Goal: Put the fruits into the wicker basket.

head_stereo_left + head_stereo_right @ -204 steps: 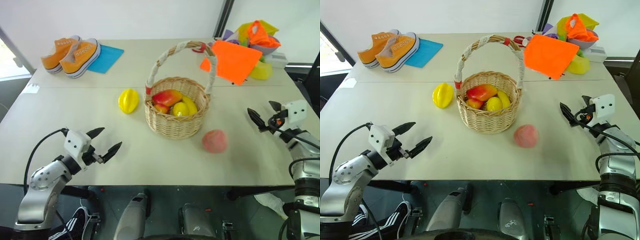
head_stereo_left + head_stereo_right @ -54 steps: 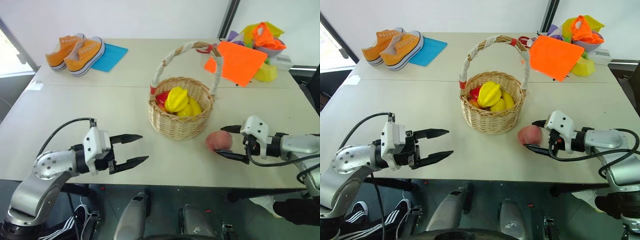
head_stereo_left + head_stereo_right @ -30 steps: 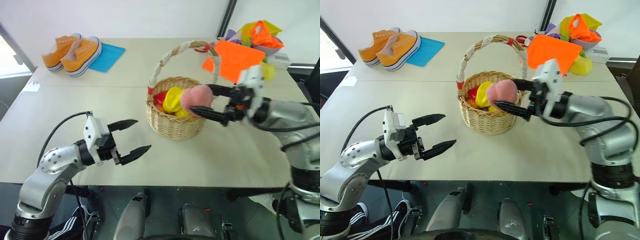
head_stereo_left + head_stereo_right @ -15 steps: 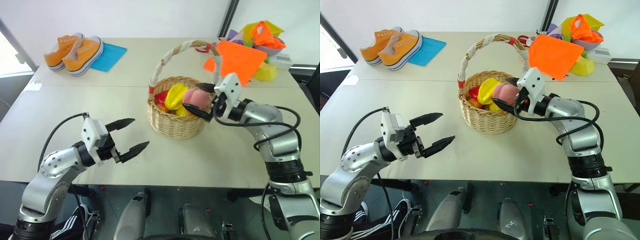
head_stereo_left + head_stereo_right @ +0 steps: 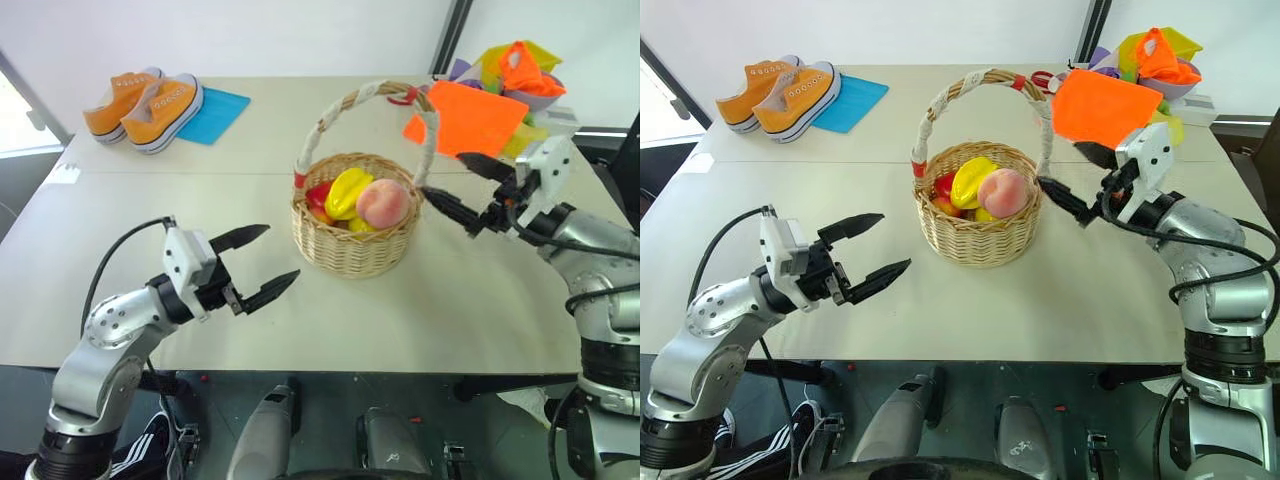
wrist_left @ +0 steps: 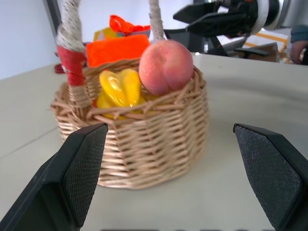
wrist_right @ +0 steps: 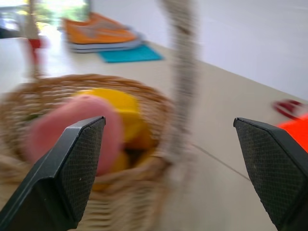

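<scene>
We see the peach (image 5: pixel 381 203) and the star fruit (image 5: pixel 345 192) both lying in the basket (image 5: pixel 352 245), near the middle of the table (image 5: pixel 480 310). Our right gripper (image 5: pixel 459 187), fingers apart and empty, is just beside the basket toward the right edge. Our left gripper (image 5: pixel 254 264), also apart and empty, hovers near the front edge. We can read no writing.

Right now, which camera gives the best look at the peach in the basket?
The left wrist view: the peach sits close up and sharp on top of the fruit, against the wicker basket rim. The head views show it smaller, beside the star fruit. In the right wrist view it is a pink blur.
</scene>
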Robot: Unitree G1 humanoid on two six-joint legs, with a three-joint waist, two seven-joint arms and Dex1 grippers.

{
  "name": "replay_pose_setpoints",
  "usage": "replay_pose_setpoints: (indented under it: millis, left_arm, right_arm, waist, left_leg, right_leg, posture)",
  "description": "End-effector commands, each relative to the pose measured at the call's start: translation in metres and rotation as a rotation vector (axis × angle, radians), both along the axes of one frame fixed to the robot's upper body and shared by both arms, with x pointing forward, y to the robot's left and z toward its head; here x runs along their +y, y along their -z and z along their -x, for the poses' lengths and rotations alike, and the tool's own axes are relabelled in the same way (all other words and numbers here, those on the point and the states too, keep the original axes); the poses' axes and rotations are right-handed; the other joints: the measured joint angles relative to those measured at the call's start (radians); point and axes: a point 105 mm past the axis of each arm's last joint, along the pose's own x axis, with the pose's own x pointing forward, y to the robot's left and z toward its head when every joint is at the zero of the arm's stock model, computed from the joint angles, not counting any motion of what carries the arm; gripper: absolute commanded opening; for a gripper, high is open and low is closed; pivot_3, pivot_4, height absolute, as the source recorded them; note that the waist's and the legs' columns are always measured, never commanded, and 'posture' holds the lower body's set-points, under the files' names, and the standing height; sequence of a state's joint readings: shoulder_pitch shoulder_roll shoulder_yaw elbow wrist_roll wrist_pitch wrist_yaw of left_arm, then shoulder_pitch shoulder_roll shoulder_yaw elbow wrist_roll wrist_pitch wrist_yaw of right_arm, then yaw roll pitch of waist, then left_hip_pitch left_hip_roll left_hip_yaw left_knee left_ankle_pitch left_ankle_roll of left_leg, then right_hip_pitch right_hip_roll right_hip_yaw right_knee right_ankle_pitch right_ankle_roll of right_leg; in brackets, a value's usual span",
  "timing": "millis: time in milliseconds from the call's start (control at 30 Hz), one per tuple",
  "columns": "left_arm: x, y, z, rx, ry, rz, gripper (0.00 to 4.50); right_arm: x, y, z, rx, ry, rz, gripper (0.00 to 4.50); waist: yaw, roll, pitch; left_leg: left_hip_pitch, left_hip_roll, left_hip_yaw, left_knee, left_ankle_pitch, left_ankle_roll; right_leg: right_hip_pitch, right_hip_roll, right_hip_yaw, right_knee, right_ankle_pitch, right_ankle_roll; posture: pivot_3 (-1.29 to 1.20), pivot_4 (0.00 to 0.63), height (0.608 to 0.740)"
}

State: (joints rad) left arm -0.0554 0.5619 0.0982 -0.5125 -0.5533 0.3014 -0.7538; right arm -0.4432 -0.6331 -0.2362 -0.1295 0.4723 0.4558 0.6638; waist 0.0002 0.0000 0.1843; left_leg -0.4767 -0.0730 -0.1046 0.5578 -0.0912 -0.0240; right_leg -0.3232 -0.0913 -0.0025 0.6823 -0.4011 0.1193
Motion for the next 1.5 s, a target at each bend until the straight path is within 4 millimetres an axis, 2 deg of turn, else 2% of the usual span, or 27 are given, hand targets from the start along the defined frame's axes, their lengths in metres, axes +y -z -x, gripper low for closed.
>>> replay_pose_setpoints:
  millis: [33,233,333,400,467,633,667,800,900,1033,1167,1233,1300,1367,1467,1500]
  left_arm:
    - [0.001,-0.011,-0.004,-0.049,-0.023,0.023,4.50]
    - [0.003,-0.011,-0.005,-0.054,-0.058,0.031,4.50]
    - [0.005,-0.011,-0.007,-0.057,-0.086,0.041,4.50]
    - [0.002,-0.011,-0.006,-0.057,-0.086,0.044,4.50]
    - [0.000,-0.011,-0.005,-0.056,-0.086,0.050,4.50]
    - [0.001,-0.009,-0.004,-0.051,-0.088,0.046,4.50]
    - [0.000,-0.009,-0.005,-0.050,-0.088,0.045,4.50]
    - [-0.002,-0.009,-0.007,-0.050,-0.082,0.050,4.50]
    - [-0.008,-0.008,-0.011,-0.047,-0.066,0.067,4.50]
    - [-0.019,-0.009,-0.015,-0.047,-0.032,0.083,4.50]
    - [-0.025,-0.009,-0.018,-0.044,-0.002,0.092,4.50]
    - [-0.026,-0.009,-0.020,-0.041,0.006,0.098,4.50]
    - [-0.028,-0.008,-0.023,-0.037,0.014,0.095,4.50]
    - [-0.029,-0.009,-0.025,-0.042,0.020,0.092,4.50]
    - [-0.030,-0.009,-0.026,-0.048,0.030,0.087,4.50]
    - [-0.031,-0.009,-0.026,-0.048,0.033,0.086,4.50]
  right_arm:
    - [0.019,-0.009,-0.004,-0.032,0.009,-0.056,4.45]
    - [0.029,-0.013,-0.022,-0.049,0.068,-0.119,4.45]
    - [0.032,-0.010,-0.029,-0.064,0.102,-0.091,4.45]
    - [0.029,-0.009,-0.035,-0.074,0.141,-0.099,3.93]
    - [0.028,-0.004,-0.039,-0.041,0.143,-0.115,3.14]
    - [0.028,-0.007,-0.034,-0.048,0.104,-0.118,0.49]
    - [0.022,-0.010,-0.035,-0.065,0.128,-0.128,0.05]
    - [-0.023,-0.026,-0.038,-0.137,0.318,-0.169,0.02]
    - [-0.079,-0.029,-0.032,-0.181,0.538,-0.133,0.02]
    - [-0.130,-0.024,-0.009,-0.202,0.705,-0.043,0.02]
    - [-0.179,-0.028,0.022,-0.224,0.879,0.017,0.02]
    - [-0.195,-0.025,0.033,-0.212,0.937,0.030,0.02]
    - [-0.190,-0.013,0.033,-0.181,0.913,0.069,0.02]
    - [-0.189,-0.010,0.035,-0.187,0.921,0.057,1.06]
    - [-0.190,-0.008,0.037,-0.199,0.960,0.042,2.38]
    - [-0.185,-0.007,0.038,-0.216,0.956,0.050,3.03]
  waist:
    - [-0.003,0.000,0.000]
    - [-0.013,0.000,0.000]
    - [-0.012,0.000,0.000]
    - [-0.012,0.000,0.000]
    - [-0.012,0.000,0.000]
    - [-0.013,0.000,0.000]
    - [-0.012,0.000,0.000]
    - [-0.008,0.000,0.000]
    - [0.003,0.001,0.000]
    - [0.010,0.001,0.000]
    - [0.008,0.002,0.000]
    - [0.008,0.003,-0.001]
    - [0.009,0.003,-0.001]
    - [0.006,0.002,-0.001]
    - [-0.007,0.003,-0.001]
    - [-0.012,0.003,-0.001]
  left_leg:
    - [0.000,0.000,0.000,0.000,0.000,0.000]
    - [0.000,-0.001,-0.001,0.000,0.001,0.000]
    - [0.000,0.000,-0.001,0.000,0.001,-0.001]
    - [0.000,0.000,-0.001,0.000,0.001,-0.001]
    - [0.000,0.000,-0.001,0.000,0.001,-0.001]
    - [0.000,0.000,-0.001,0.000,0.001,-0.001]
    - [0.000,0.000,-0.001,0.000,0.001,-0.001]
    - [0.000,-0.001,-0.001,0.000,0.001,-0.001]
    - [0.000,-0.001,-0.001,0.000,0.001,-0.001]
    - [0.000,-0.001,-0.001,0.000,0.001,-0.001]
    - [0.000,0.000,0.001,0.000,0.001,0.000]
    - [0.000,0.000,0.001,0.001,0.001,0.000]
    - [0.001,0.000,0.001,0.002,0.001,0.000]
    - [0.002,0.000,0.001,0.002,0.001,0.000]
    - [0.002,0.000,0.001,0.002,0.001,0.000]
    - [0.002,0.000,0.001,0.002,0.001,0.000]
  right_leg:
    - [0.000,0.000,0.000,0.000,0.000,0.000]
    - [0.000,0.003,0.000,0.001,0.000,0.000]
    - [0.000,0.003,0.000,0.002,0.000,0.000]
    - [0.000,0.003,0.000,0.002,0.000,0.000]
    - [0.000,0.003,0.000,0.003,0.000,0.000]
    - [0.000,0.004,0.000,0.003,0.000,0.000]
    - [0.000,0.004,0.000,0.003,0.000,0.000]
    - [0.000,0.003,0.000,0.003,0.000,0.000]
    - [0.000,0.003,0.000,0.003,0.000,0.000]
    - [0.001,0.003,0.000,0.003,0.000,0.000]
    - [0.004,0.003,0.000,0.004,0.000,0.000]
    - [0.004,0.003,0.000,0.005,0.000,0.000]
    - [0.005,0.003,0.000,0.005,0.000,0.001]
    - [0.006,0.004,0.000,0.005,0.000,0.001]
    - [0.006,0.003,0.000,0.005,0.000,0.000]
    - [0.006,0.003,0.000,0.005,0.000,0.001]
  posture:
    - [0.00,0.150,0.740]
    - [0.00,0.150,0.740]
    - [0.00,0.150,0.740]
    - [0.00,0.150,0.740]
    - [0.00,0.150,0.740]
    - [0.00,0.150,0.740]
    - [0.00,0.150,0.740]
    - [0.00,0.150,0.740]
    - [0.00,0.150,0.740]
    - [0.00,0.150,0.740]
    - [0.00,0.150,0.740]
    - [0.00,0.150,0.740]
    - [0.00,0.150,0.740]
    - [0.00,0.150,0.740]
    - [0.00,0.150,0.740]
    - [0.00,0.150,0.740]
